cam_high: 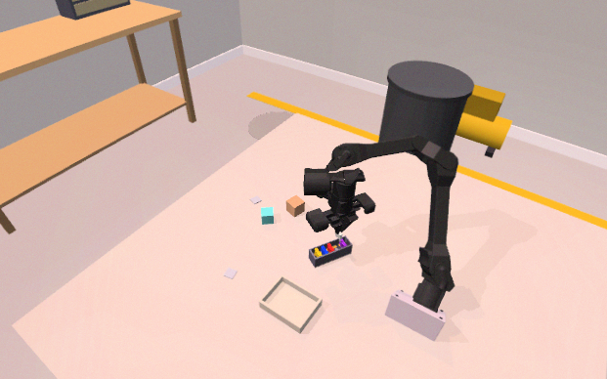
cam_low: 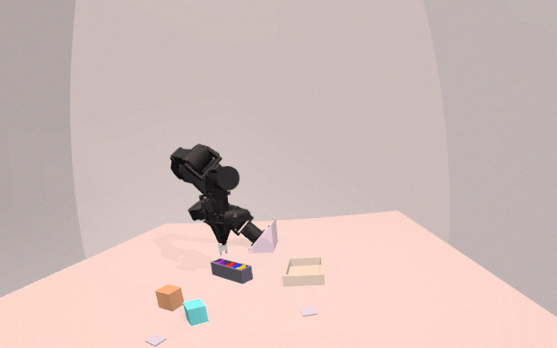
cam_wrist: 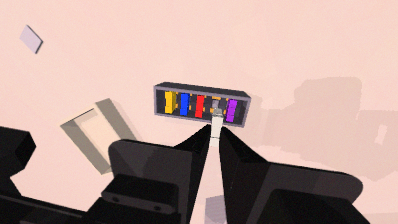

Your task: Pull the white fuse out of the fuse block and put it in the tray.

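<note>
- Shallow beige tray (cam_wrist: 107, 107) lies flat on the counter, at about seven o'clock from the gripper in the top view.
- Gripper (cam_wrist: 214, 132) pinches the small, blocky white fuse (cam_wrist: 216, 131), long axis vertical, hanging just above the block.
- Dark rectangular fuse block (cam_wrist: 202, 90) keeps its yellow, blue, red and purple fuses.
</note>
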Controlling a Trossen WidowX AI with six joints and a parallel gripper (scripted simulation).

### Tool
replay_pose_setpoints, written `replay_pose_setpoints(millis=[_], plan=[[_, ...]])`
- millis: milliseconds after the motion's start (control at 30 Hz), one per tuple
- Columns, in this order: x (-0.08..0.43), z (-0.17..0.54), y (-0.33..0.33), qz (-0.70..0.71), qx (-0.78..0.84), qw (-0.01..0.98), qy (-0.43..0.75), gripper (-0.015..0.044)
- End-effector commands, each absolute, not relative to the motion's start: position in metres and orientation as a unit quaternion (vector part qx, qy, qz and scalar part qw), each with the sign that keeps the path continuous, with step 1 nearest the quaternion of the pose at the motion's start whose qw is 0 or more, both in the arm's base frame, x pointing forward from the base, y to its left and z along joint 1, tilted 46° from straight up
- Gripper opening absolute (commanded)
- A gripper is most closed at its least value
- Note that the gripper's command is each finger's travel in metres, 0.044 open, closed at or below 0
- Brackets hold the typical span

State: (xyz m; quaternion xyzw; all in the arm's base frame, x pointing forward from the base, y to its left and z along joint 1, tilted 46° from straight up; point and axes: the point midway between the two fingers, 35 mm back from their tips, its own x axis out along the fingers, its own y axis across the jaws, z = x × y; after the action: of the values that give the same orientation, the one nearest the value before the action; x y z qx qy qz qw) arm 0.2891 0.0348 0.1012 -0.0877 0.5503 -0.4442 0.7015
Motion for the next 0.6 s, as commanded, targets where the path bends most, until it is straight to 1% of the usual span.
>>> replay_pose_setpoints(millis=[0,567], plan=[[0.294,0.095,0.046,-0.443,-0.083,0.703,0.551,0.0000],[0.315,0.037,0.115,-0.438,-0.079,0.704,0.553,0.0000]])
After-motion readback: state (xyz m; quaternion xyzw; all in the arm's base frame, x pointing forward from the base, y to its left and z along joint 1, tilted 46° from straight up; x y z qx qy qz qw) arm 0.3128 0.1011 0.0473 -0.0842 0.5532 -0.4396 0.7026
